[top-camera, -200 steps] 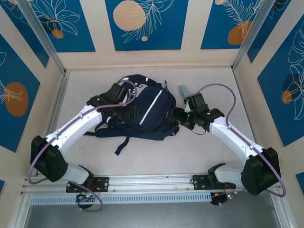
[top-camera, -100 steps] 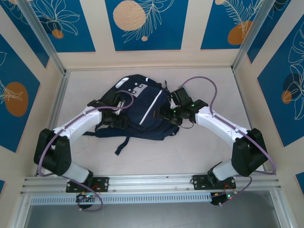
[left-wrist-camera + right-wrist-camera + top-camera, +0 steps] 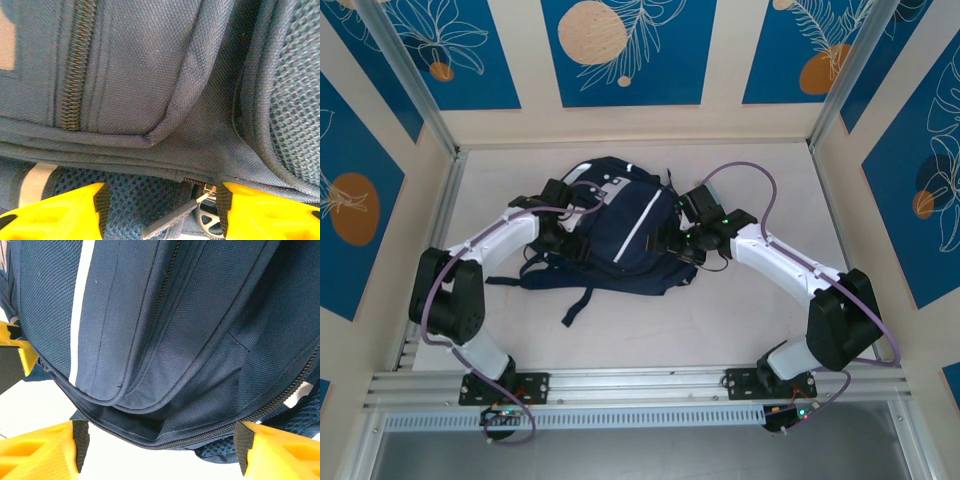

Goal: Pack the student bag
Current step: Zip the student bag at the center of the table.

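Left fingers (image 3: 55, 212) spread around zip pull (image 3: 170, 220); right fingers (image 3: 35, 452) spread astride student bag (image 3: 630, 230) edge; both cropped at frame bottom.

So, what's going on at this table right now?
Two robot arms are working on the student bag, which lies on the table. The left gripper stands open with a zipper pull between its jaws. The right gripper is open too, its jaws astride the bag's edge. Neither has closed on anything.
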### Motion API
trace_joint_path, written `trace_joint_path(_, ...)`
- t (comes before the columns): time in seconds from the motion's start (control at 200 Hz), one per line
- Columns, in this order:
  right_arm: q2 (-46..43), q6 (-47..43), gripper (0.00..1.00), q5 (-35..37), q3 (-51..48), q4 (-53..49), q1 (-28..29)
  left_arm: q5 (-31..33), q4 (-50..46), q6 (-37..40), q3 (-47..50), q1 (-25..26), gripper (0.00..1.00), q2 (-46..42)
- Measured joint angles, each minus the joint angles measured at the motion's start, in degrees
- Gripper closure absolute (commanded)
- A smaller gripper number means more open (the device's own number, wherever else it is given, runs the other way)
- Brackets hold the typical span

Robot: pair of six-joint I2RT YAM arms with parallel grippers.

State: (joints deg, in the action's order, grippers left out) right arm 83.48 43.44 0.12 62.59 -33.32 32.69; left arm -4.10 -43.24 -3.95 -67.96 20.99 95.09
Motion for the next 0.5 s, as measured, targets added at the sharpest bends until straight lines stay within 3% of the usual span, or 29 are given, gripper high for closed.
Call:
trace_joint_path(0.355, 0.0, 0.6, 0.23, 1.4, -0.3, -0.4, 0.0, -3.0, -0.9, -0.3, 0.0, -0.1, 0.76, 1.1)
trace_joint_path(0.5, 0.0, 1.1, 0.23, 2.4, -0.8, -1.0, 0.0, -3.8, -1.1, -0.2, 0.0, 0.0, 0.77, 1.1)
